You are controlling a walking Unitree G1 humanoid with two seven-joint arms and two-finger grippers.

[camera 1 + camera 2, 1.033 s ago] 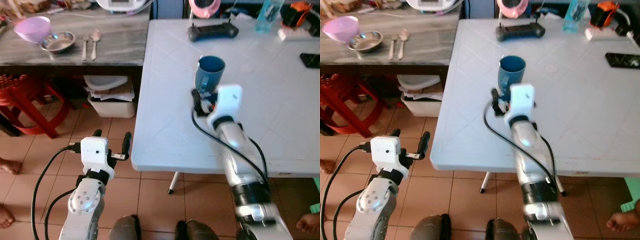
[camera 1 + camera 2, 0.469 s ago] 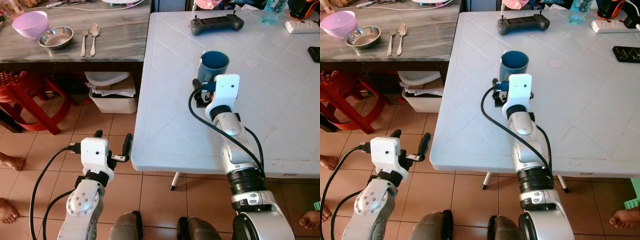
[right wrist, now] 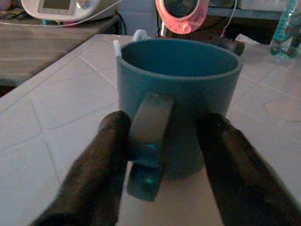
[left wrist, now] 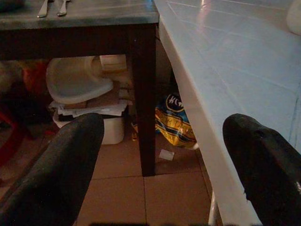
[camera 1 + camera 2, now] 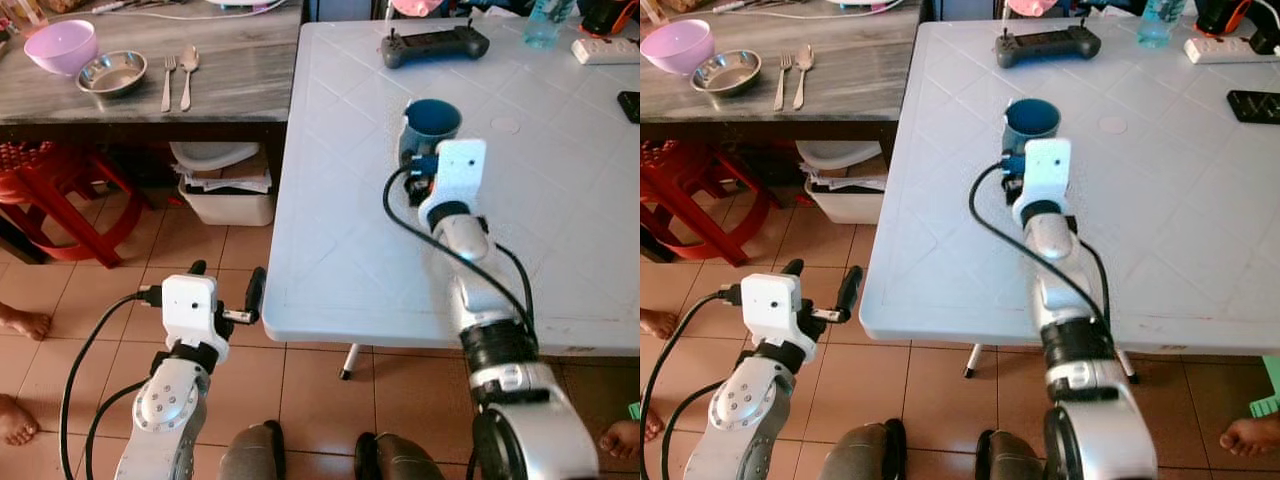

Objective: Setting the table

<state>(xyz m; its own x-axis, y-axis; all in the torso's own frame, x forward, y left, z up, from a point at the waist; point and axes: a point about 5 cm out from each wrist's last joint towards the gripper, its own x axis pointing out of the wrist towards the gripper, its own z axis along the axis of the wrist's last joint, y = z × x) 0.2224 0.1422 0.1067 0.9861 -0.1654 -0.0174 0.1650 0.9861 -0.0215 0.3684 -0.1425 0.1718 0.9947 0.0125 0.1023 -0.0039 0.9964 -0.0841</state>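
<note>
Right gripper (image 3: 157,174) fingers straddle the blue ceramic mug (image 3: 178,89) handle, centre frame on white plastic table (image 5: 330,250). Left gripper (image 5: 225,290) open, lower left.

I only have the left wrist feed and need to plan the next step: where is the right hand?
Observer: The right hand is on the white table, its fingers either side of the blue mug's handle.
Operator: Is the mug upright?
Observer: Yes, standing with its mouth up.
Operator: Where is the rest of the tableware?
Observer: A purple bowl, steel bowl, fork and spoon sit on the grey side counter.
</note>
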